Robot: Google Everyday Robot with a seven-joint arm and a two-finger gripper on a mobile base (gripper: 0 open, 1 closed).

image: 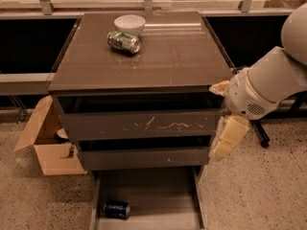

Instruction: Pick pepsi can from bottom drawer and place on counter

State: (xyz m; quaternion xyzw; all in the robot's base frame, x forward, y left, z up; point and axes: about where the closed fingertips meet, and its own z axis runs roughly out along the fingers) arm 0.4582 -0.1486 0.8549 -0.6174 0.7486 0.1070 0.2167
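Observation:
The pepsi can is blue and lies on its side at the front left of the open bottom drawer. The counter is the glossy grey-brown top of the cabinet. My gripper hangs down from the white arm at the cabinet's right front corner, level with the two upper drawers. It is above and to the right of the pepsi can, well apart from it, and holds nothing I can see.
A green and silver can lies on its side on the counter beside a white bowl at the back. An open cardboard box stands on the floor left of the cabinet. A dark chair base is behind my arm.

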